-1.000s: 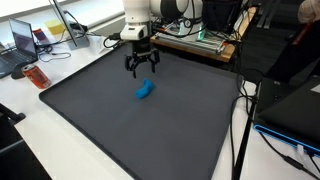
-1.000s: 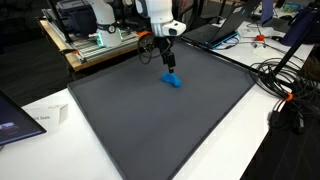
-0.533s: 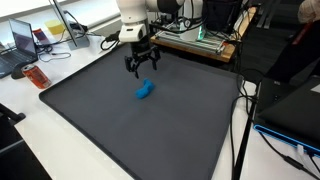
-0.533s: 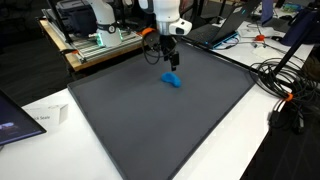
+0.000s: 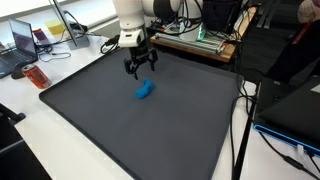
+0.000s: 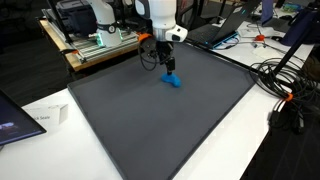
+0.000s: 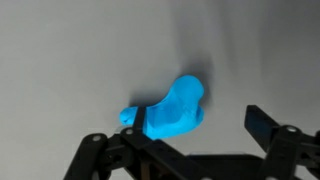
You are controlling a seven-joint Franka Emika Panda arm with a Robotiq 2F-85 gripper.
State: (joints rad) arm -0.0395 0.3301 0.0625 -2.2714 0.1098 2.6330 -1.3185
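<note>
A small blue soft-looking object (image 5: pixel 145 91) (image 6: pixel 173 80) lies on a dark grey mat (image 5: pixel 120 130) (image 6: pixel 160 125), toward its far side. My gripper (image 5: pixel 141 68) (image 6: pixel 167 67) hangs just above and slightly behind the object, pointing down, with its jaws spread wide and nothing between them. In the wrist view the blue object (image 7: pixel 170 110) lies on the grey surface ahead of the gripper (image 7: pixel 200 128). One black fingertip (image 7: pixel 262 125) stands clear to its right, and the other finger overlaps its left end.
A bench with electronics (image 5: pixel 195 40) (image 6: pixel 95 45) stands behind the mat. An orange item (image 5: pixel 36 76) and a laptop (image 5: pixel 25 40) sit on the white table. Cables (image 6: pixel 285 85) lie at one side of the mat, and a white card (image 6: pixel 45 118) lies near a corner.
The gripper has come slightly lower toward the blue object, and the arm above it has turned a little. The jaws stayed open; the object has not moved.
</note>
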